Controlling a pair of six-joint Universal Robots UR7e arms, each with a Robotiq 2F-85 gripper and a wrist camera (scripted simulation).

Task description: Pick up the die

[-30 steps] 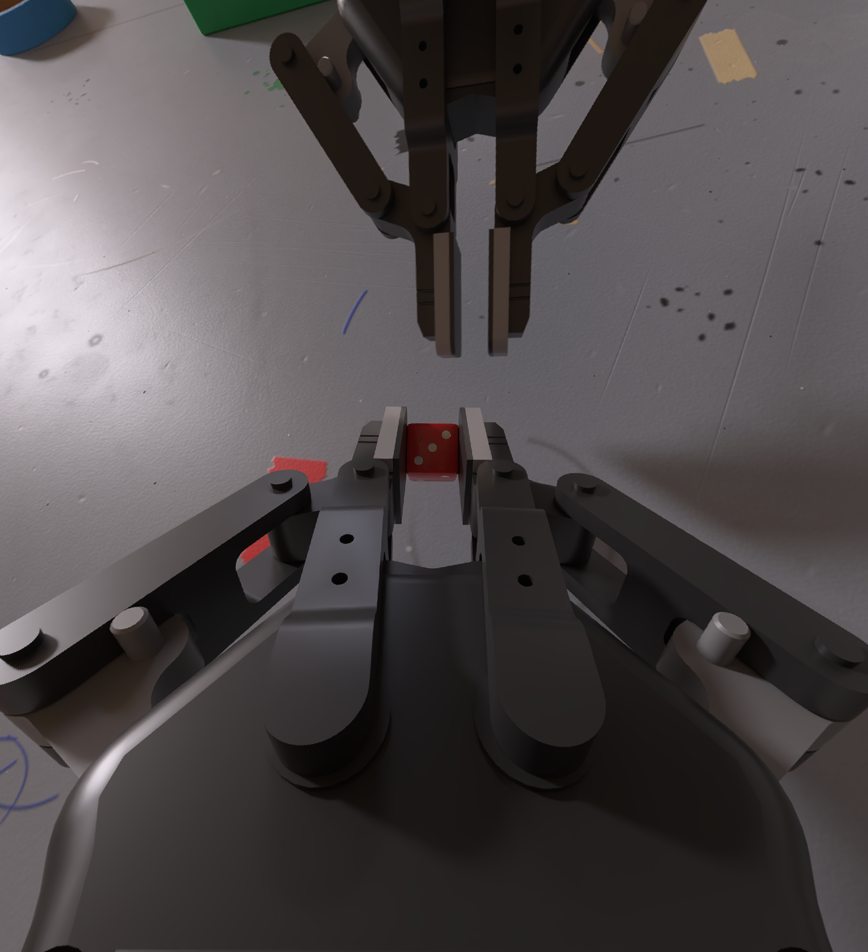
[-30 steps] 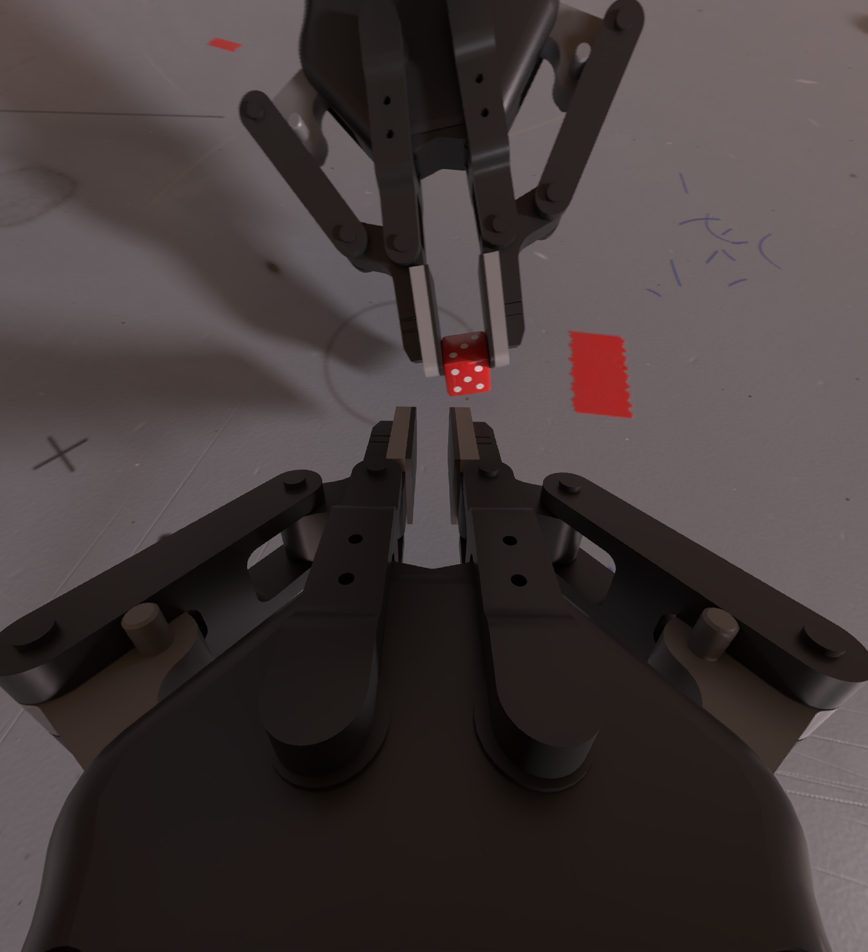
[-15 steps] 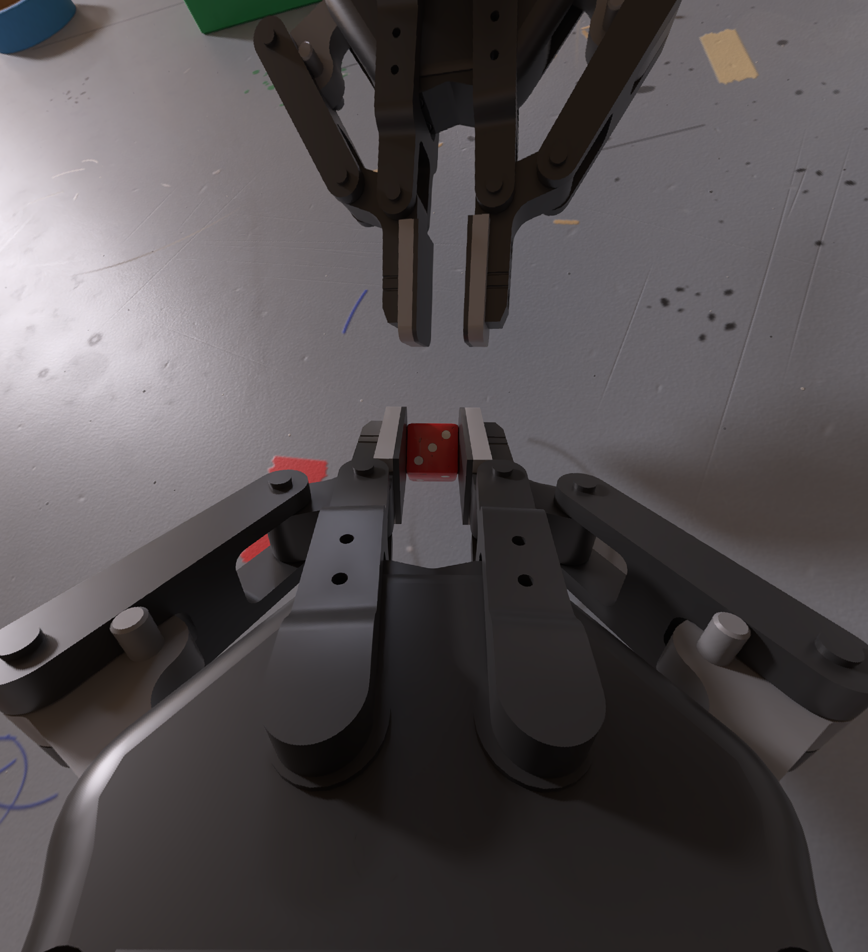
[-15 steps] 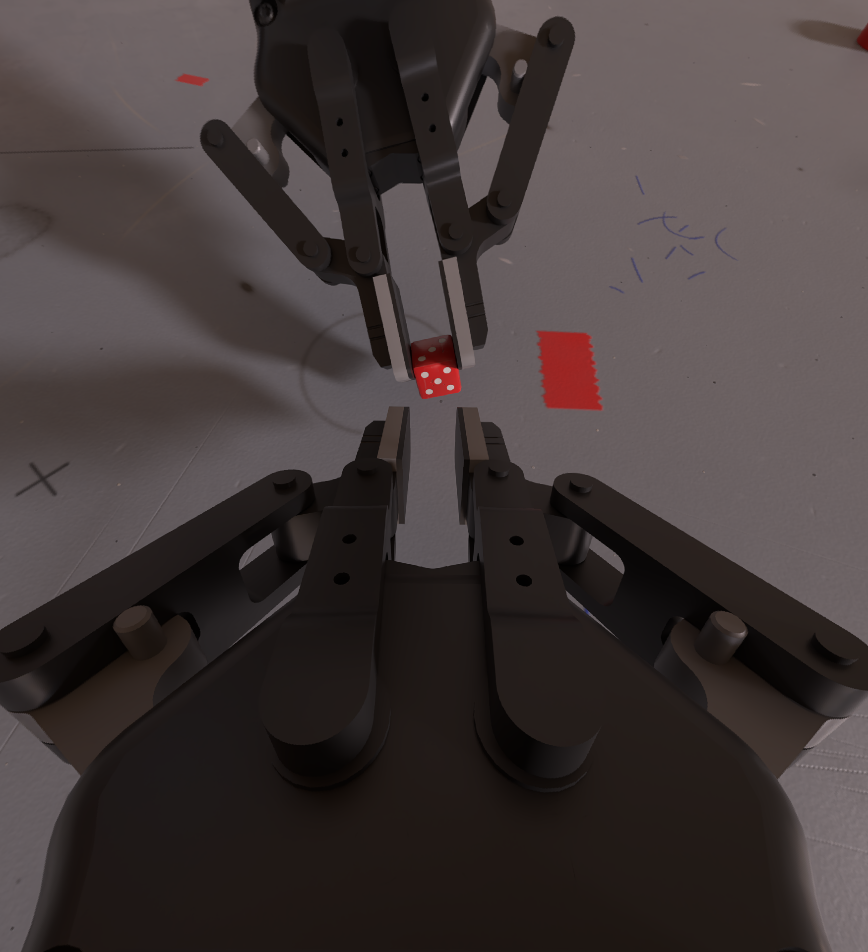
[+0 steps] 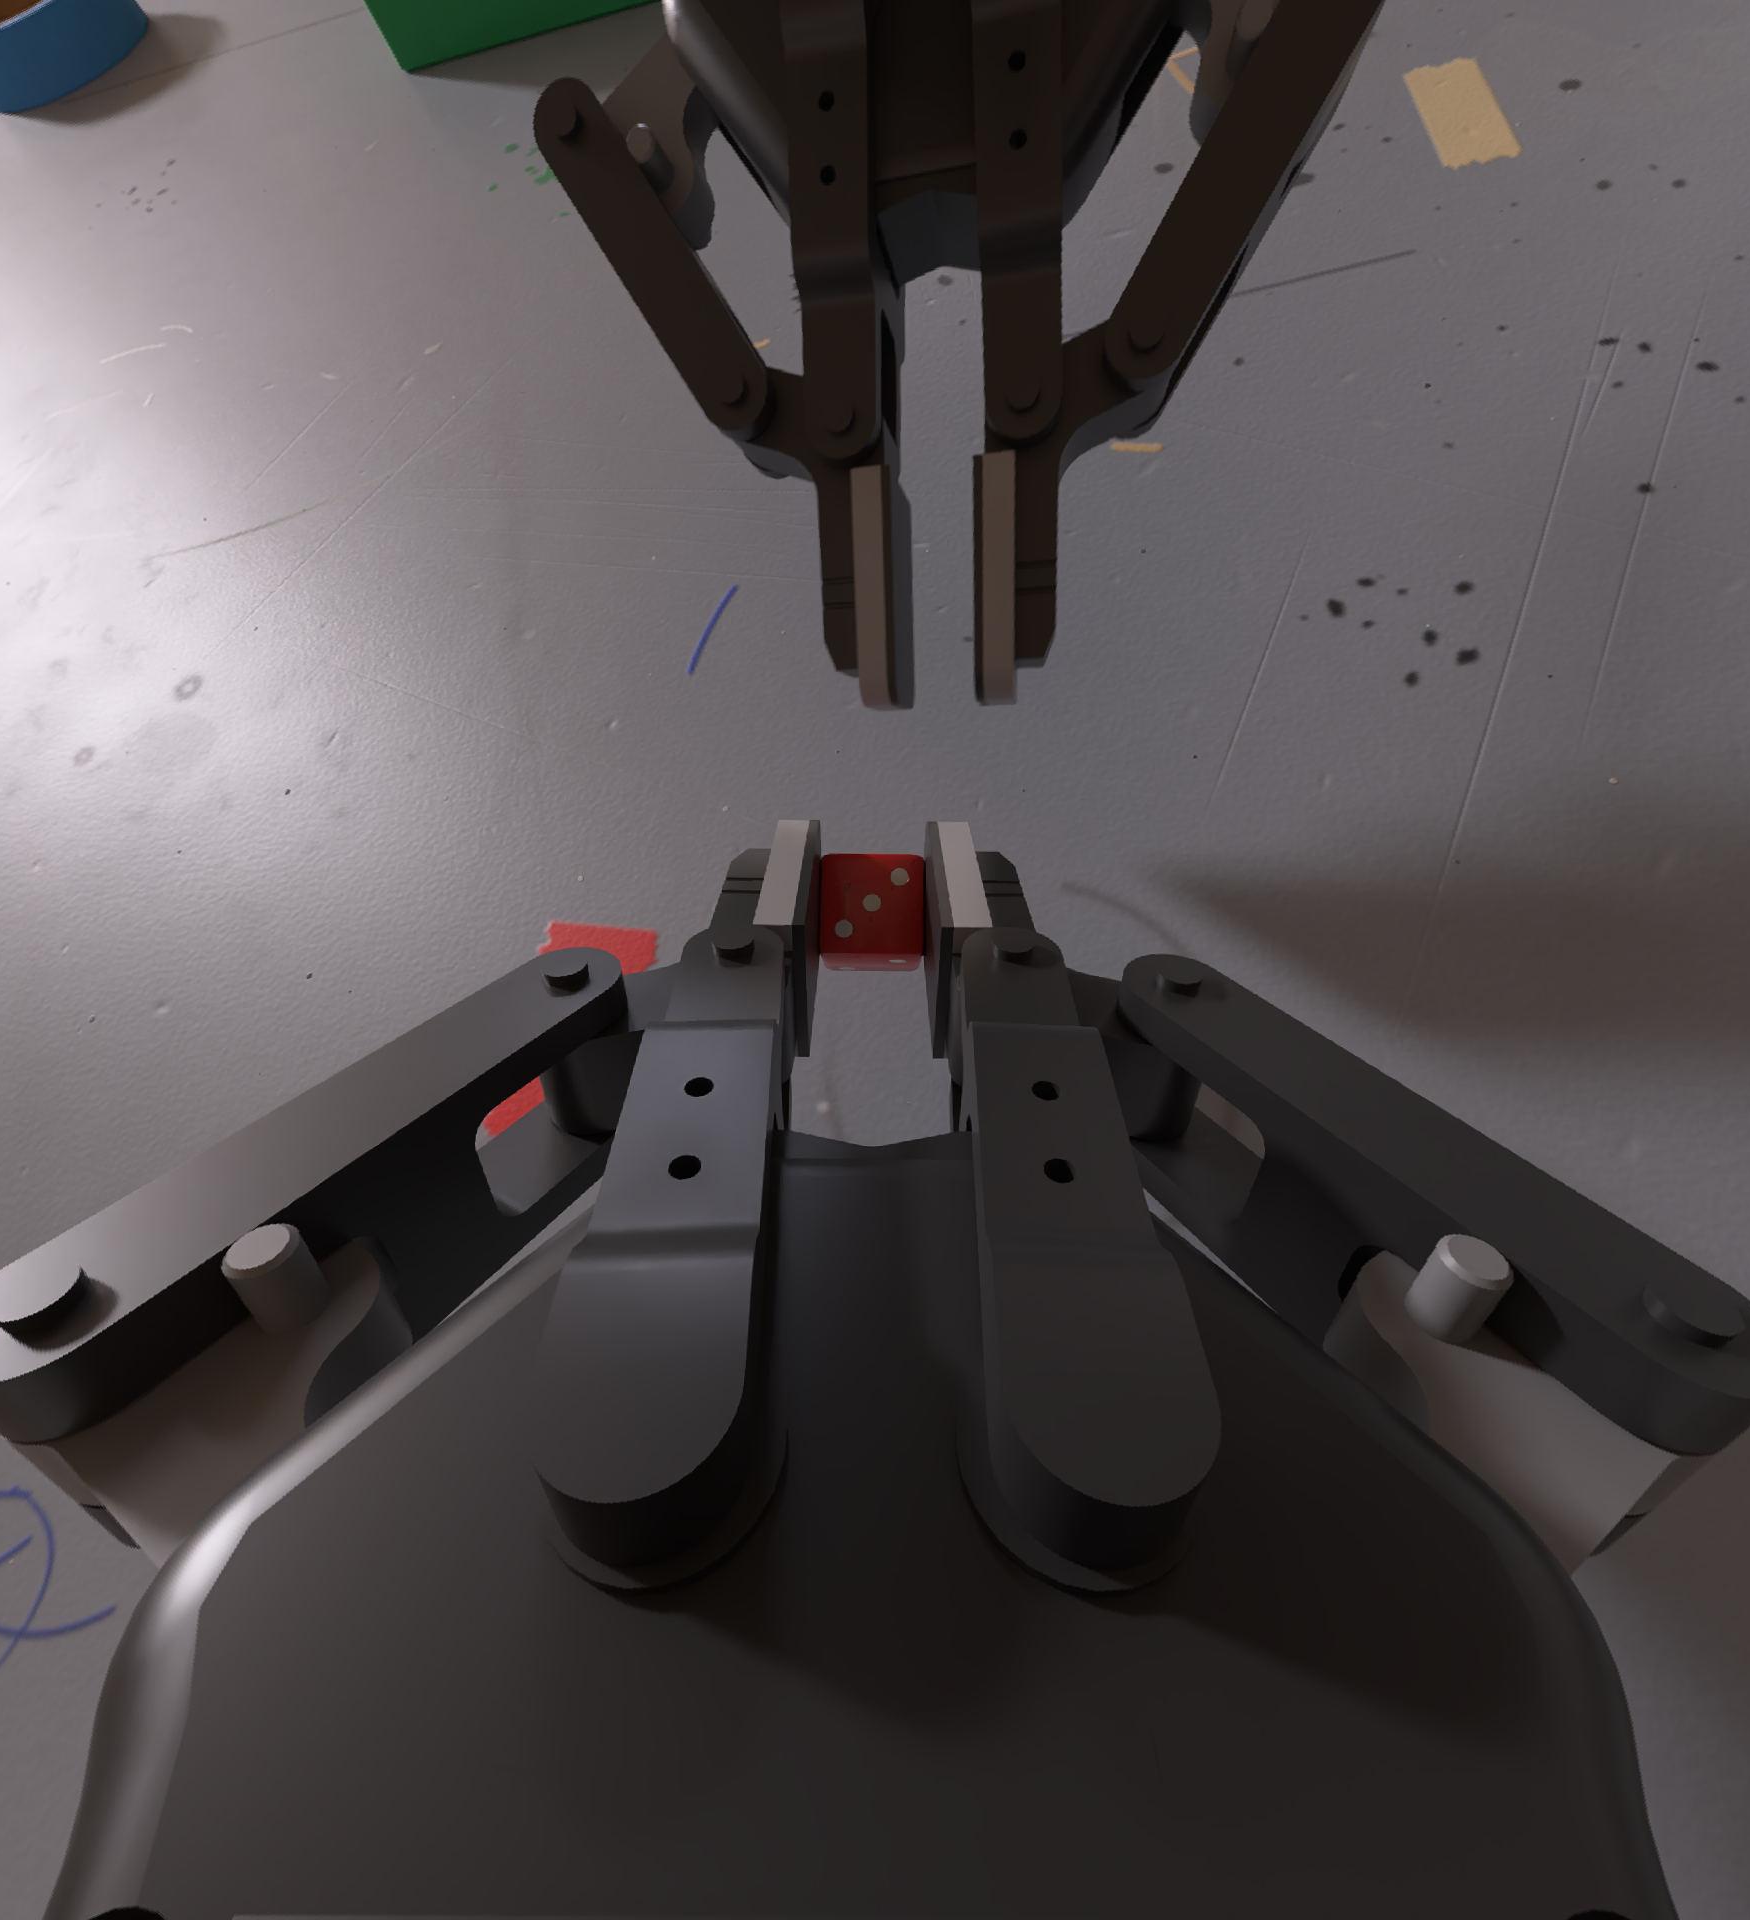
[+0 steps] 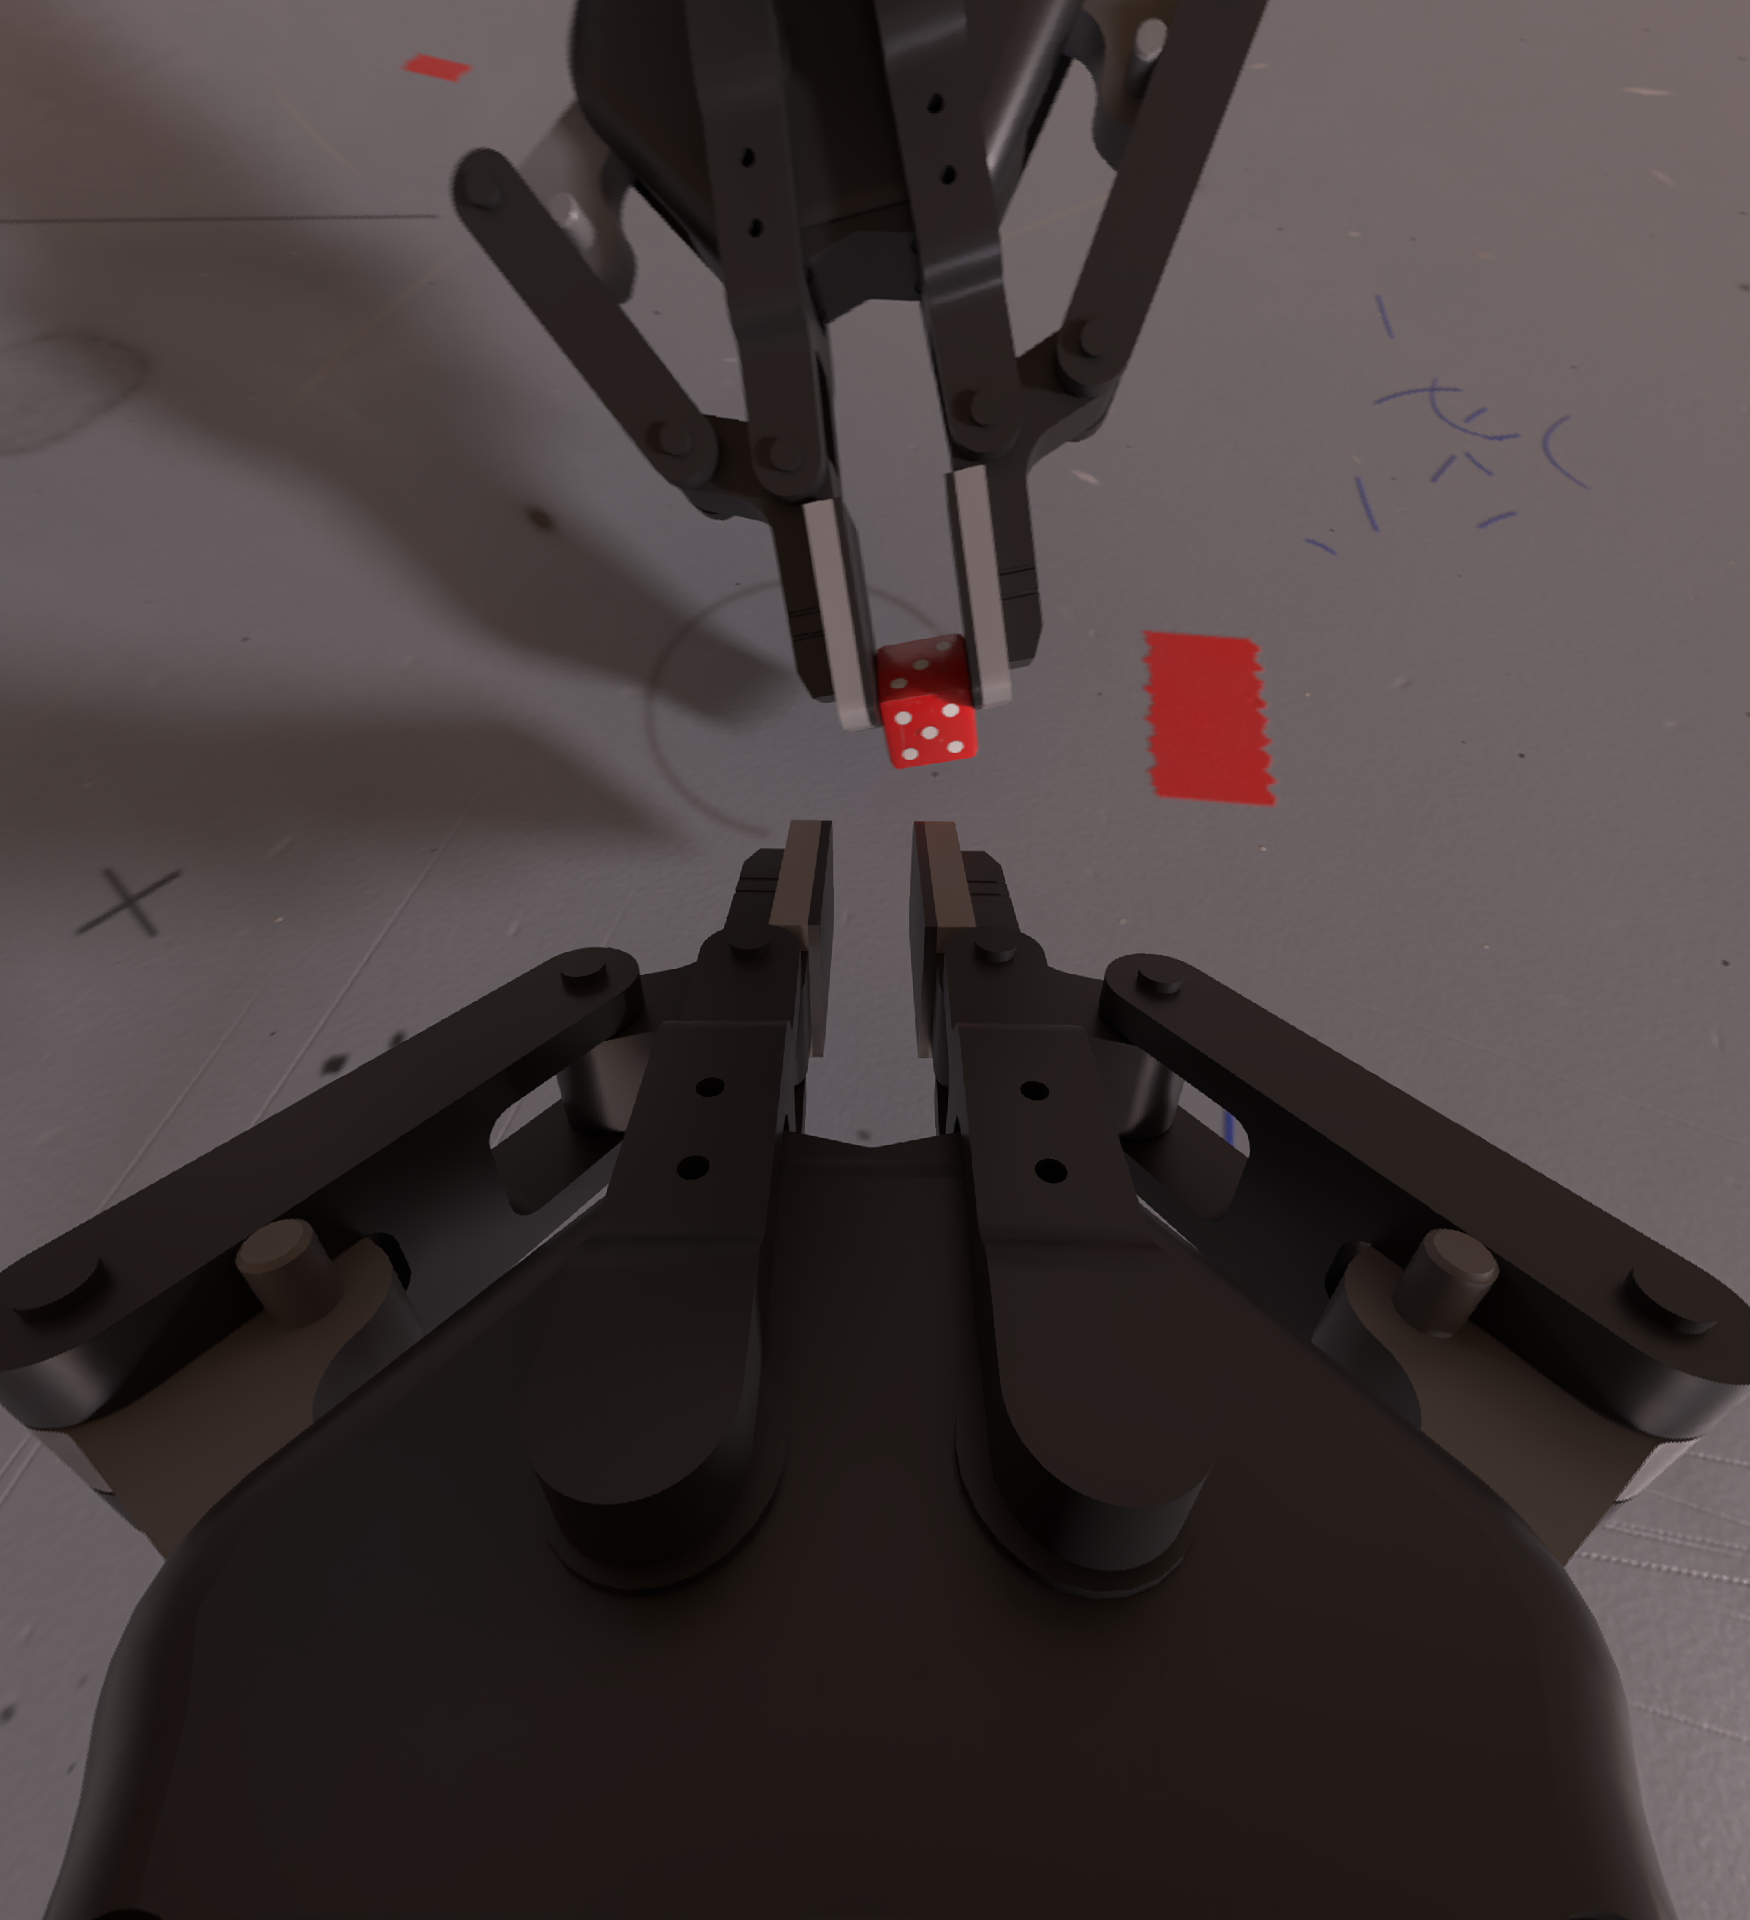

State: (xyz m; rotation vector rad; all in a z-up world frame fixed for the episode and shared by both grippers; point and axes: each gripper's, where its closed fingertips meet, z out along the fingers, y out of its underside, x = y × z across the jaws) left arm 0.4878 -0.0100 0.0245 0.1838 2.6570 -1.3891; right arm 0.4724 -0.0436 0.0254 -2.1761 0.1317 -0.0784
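Since half a second ago, we see the right tool slide a little to the right in the left wrist view, away from its middle, while the left tool has kept its grip unchanged.

We find the die, a small red cube with pale pips and softly rounded edges, clamped between the flat light-grey pads of the left tool, clear of the surface. Both tools are built of matte dark metal links with round pins and rounded knuckles. Our right tool is empty, its pads parallel with a narrow gap between them; it sits just short of the die, not touching it.

From the left wrist view we get only the three-pip face and a sliver of the face below it, the rest hidden by the pads. Our right wrist view shows the die from the other side, jutting past the fingertips with a five-pip face toward the camera, and the right tool just below it.

Around them, the grey surface is scuffed, scratched and speckled with dark dots and blue pen strokes. We note a strip of red tape with ragged edges beside the die, a smaller red scrap far off, a blue tape roll, a green block and a tan tape piece. Soft arm shadows darken part of the surface.
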